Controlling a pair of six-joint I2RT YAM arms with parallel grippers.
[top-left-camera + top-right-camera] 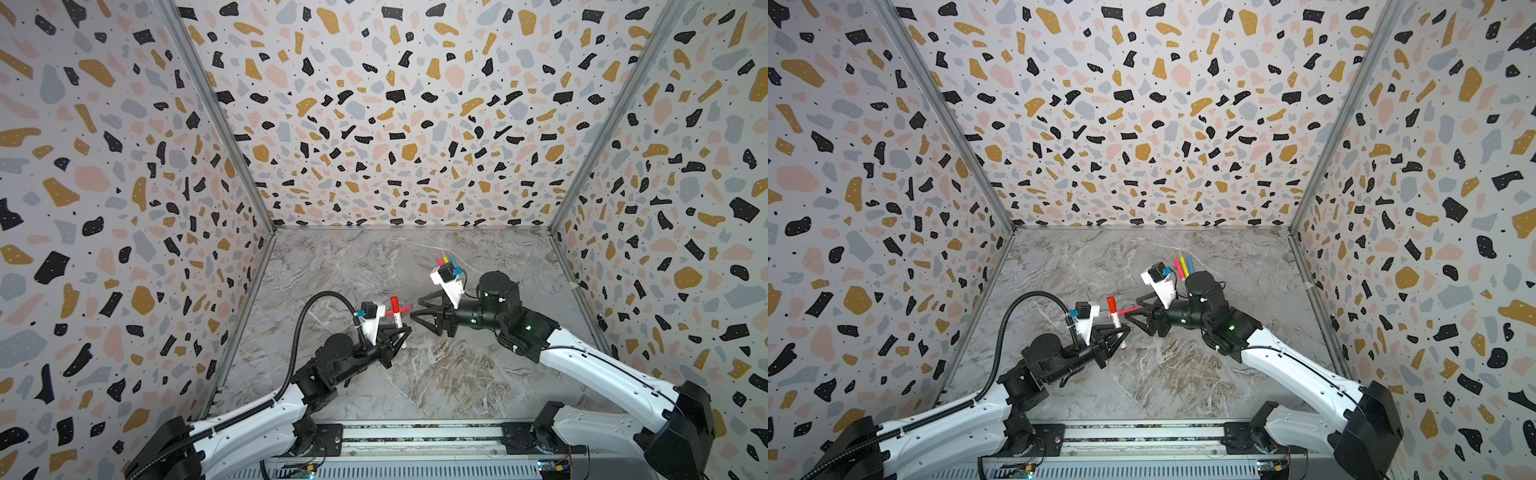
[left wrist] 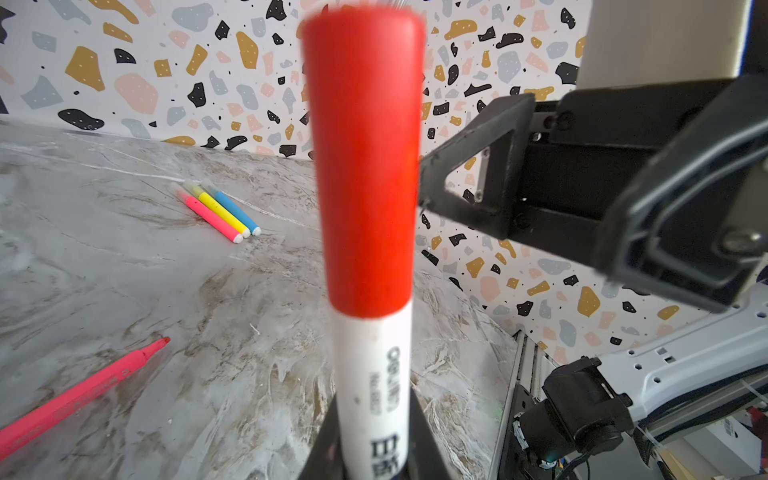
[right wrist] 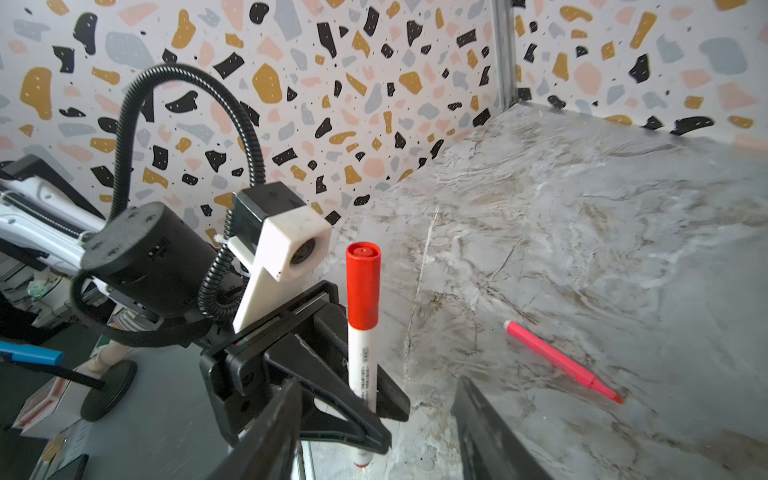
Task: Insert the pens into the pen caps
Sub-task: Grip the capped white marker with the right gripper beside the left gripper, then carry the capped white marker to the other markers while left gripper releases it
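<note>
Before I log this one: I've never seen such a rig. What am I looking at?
Two robot arms with two-fingered grippers work over a grey marble-patterned table. Two pictures look down from overhead; two come from wrist cameras. The left gripper is shut on an upright white-bodied marker with a red plastic cap on. The right gripper, open and empty, sits beside it. One neon-pink pen lies loose nearby; three pens, pink, yellow and blue, lie side by side farther back.

Left pincer (image 1: 400,333) clamped, right pincer (image 1: 414,308) agape
</note>
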